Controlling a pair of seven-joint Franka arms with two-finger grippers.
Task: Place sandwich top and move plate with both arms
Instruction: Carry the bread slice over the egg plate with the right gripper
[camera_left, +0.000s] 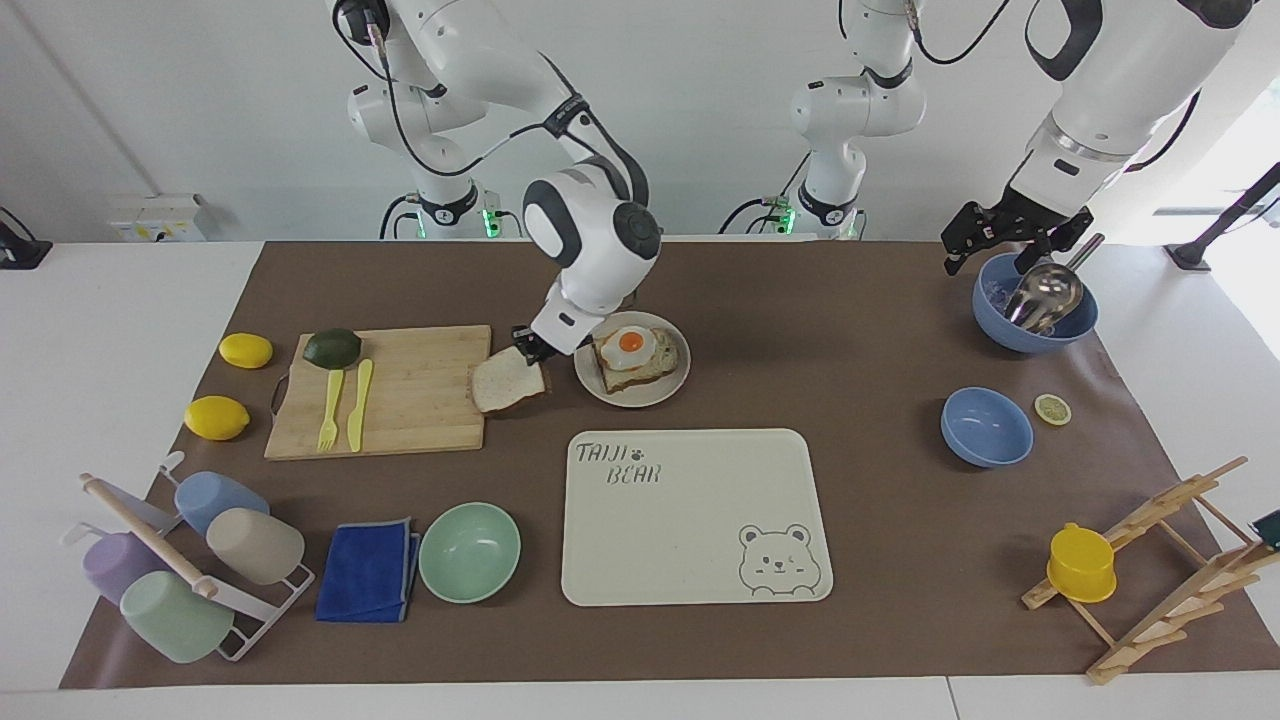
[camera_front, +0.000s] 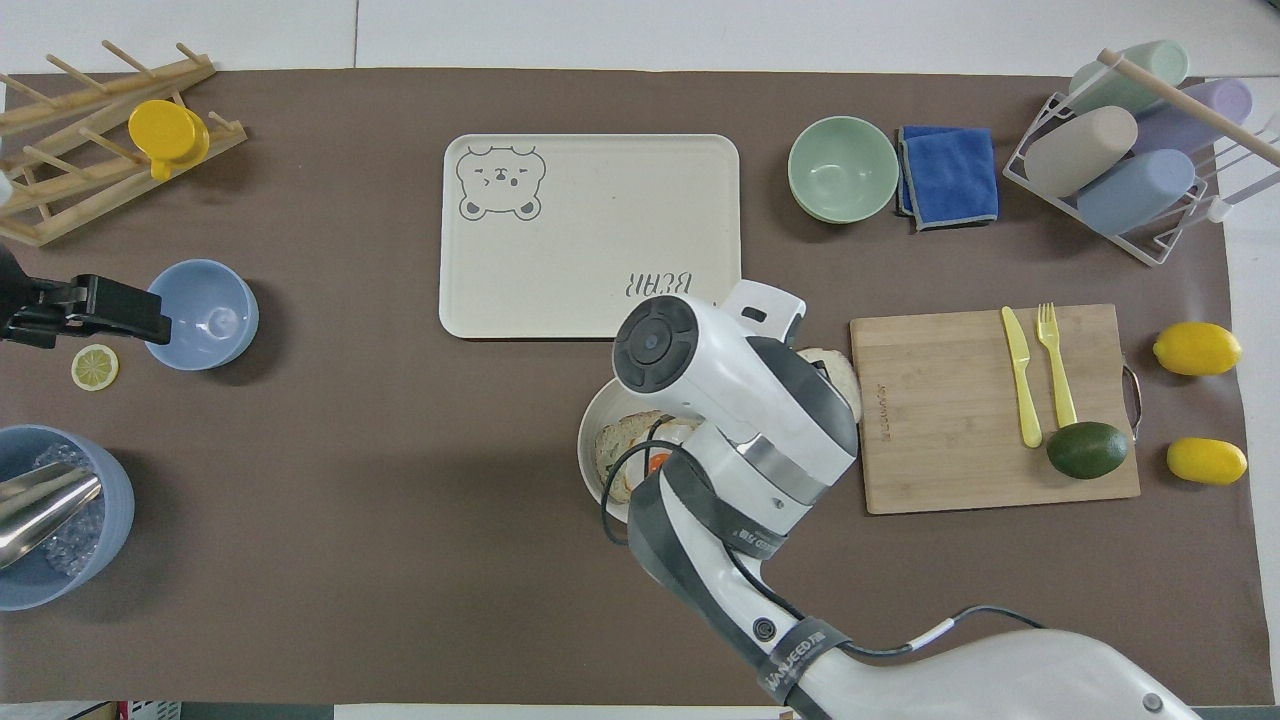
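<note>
The right tool (camera_left: 527, 345) is clamped on the near edge of the bread (camera_left: 506, 385), which hangs from it, tilted, over the gap between the board (camera_left: 400, 390) and the plate (camera_left: 645, 392). The slice's lower part overlaps the board's corner in the facing view; whether it touches the wood cannot be told. In the overhead view the right arm's wrist covers the tool, and only a sliver of the bread (camera_front: 838, 372) shows past it.

The plate sits just beside the right tool, toward the left arm's end of the counter (camera_left: 860, 330). On it lies a second slice topped with a fried egg (camera_left: 631, 343). Nothing stands between the held bread and the plate.

On the board, away from the tool, lie a yellow fork (camera_left: 329, 410), a yellow knife (camera_left: 359, 404) and an avocado (camera_left: 332, 347). A cream tray (camera_left: 690, 520) with a bear drawing lies farther from the robots than the plate.

The left tool (camera_left: 1005, 238) waits with its fingers spread wide, over the rim of an empty blue bowl (camera_left: 1035, 335).

The bread is light, roughly square, with a darker crust. The plate is round, beige-grey, with a low rim. The board is pale wood; the counter is covered with a brown mat.
</note>
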